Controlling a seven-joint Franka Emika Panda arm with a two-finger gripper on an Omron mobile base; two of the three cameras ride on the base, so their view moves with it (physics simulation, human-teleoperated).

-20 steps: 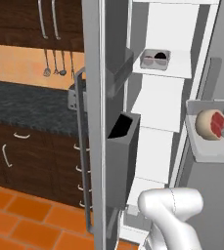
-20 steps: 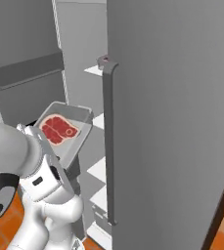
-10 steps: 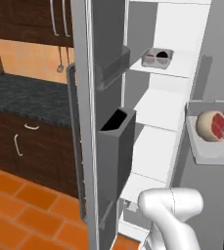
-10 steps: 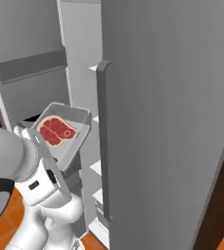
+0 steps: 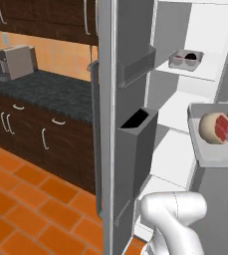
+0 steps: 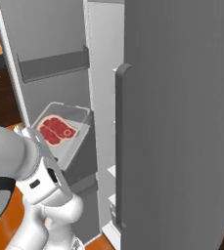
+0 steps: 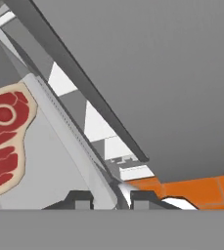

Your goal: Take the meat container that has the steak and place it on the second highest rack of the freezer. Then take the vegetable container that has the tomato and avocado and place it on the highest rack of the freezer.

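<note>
Your claw is clenched on the rim of the meat container, its two dark tips pinching the grey wall at the container's near edge. The steak lies inside that container, red cut face up, and the whole thing hangs in the air in front of the freezer, not resting on any shelf.

From the left base view you see the container level with the freezer's middle shelves, just outside the open white interior. A second container with dark items sits on an upper shelf inside the freezer, well above the one you hold. Grey door bins hang on the open freezer door, left of the held container.

Left of the freezer runs the dark speckled countertop with a toaster on it, dark wood cabinets below, and orange floor tiles.
</note>
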